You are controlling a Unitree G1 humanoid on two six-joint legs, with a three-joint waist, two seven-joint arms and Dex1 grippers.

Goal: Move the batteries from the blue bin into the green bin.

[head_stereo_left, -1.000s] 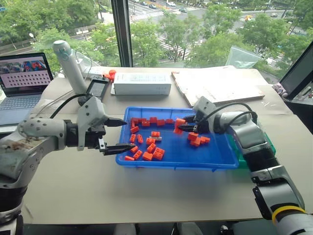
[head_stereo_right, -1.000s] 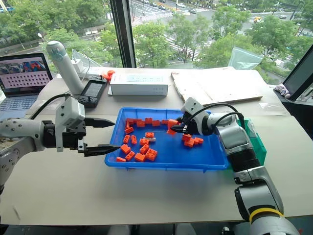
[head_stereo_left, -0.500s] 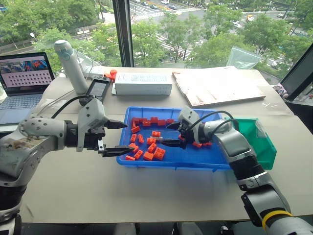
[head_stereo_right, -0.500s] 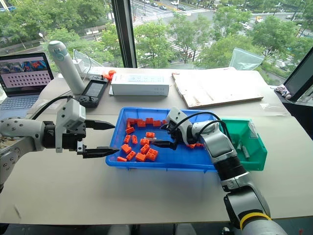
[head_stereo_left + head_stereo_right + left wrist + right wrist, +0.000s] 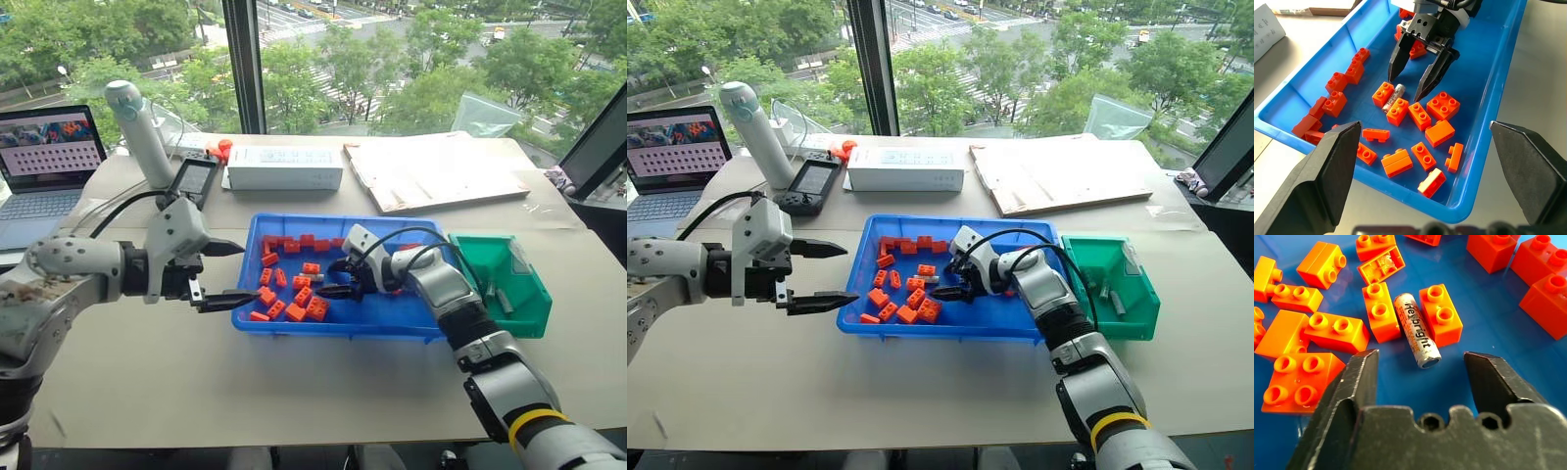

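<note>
One battery (image 5: 1417, 330), a slim silver cylinder, lies among orange-red bricks (image 5: 1440, 105) in the middle of the blue bin (image 5: 333, 331). My right gripper (image 5: 331, 279) hovers low over it, open, with a finger on either side of the battery's near end and not touching it. My left gripper (image 5: 248, 271) stands open and empty just outside the blue bin's left rim. At the blue bin's right end sits the green bin (image 5: 1117, 328), and two batteries (image 5: 1114, 302) lie inside it.
Behind the blue bin lie a white oblong box (image 5: 284, 166) and flat boards (image 5: 431, 171). A laptop (image 5: 49, 162), a white bottle (image 5: 137, 132) and a black device (image 5: 194, 178) stand at the back left. Bare table lies in front.
My right gripper moved left from the blue bin's back middle to the battery among the bricks, opening wide on the way and then narrowing. The left arm stayed put.
</note>
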